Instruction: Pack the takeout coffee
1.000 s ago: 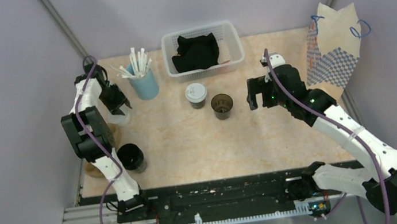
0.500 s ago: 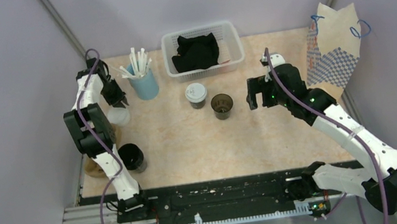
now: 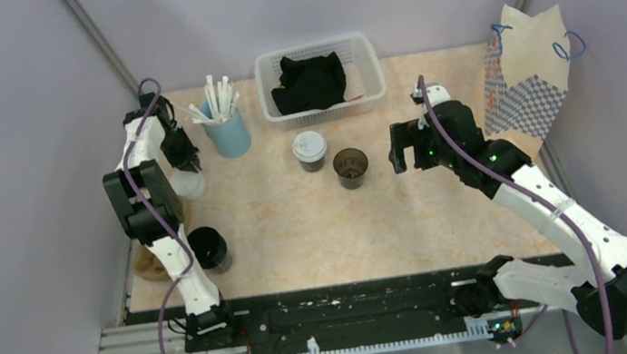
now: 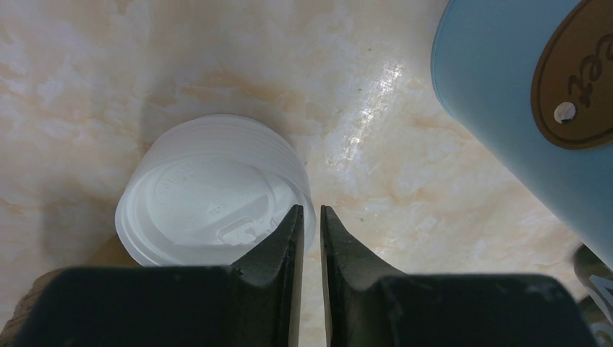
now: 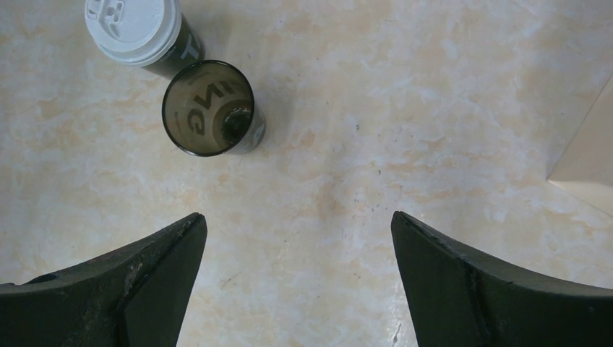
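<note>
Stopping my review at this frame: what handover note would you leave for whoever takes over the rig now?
Left gripper: shut, a white lid's rim seen between the fingers, tips at the rim of the white lid stack.
Right gripper: open, empty, hovering right of the cups.
Lidded cup and open cup stand side by side mid-table; pulp carrier at the left edge, partly hidden by the left arm; paper bag far right.
Done: one cup lidded.
Left: lid the open cup, set both in the carrier.
</note>
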You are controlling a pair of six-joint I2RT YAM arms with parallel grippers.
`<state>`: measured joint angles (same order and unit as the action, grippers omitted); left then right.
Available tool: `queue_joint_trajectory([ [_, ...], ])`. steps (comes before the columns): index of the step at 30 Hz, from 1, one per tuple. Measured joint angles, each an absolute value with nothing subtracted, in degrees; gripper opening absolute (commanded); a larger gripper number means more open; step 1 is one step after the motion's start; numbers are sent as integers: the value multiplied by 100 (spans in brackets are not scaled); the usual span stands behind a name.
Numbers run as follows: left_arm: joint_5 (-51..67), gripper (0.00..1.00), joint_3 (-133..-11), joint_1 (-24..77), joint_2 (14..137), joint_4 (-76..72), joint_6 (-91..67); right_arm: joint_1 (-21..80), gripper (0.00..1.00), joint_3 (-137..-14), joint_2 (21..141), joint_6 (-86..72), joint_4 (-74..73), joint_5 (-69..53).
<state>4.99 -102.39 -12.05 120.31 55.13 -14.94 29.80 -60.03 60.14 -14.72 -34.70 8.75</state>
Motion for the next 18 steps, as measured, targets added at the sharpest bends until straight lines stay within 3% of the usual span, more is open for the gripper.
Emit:
queue_joint_trajectory([
  [11,425,13,-10307,-1120,12068,5568,-1481,2980,99,-6003,6014,-1472,-3465,875],
  [18,329,18,-10309,-1116,12105,5577,-1468,2980,99,-6003,6014,-1472,-3441,875],
])
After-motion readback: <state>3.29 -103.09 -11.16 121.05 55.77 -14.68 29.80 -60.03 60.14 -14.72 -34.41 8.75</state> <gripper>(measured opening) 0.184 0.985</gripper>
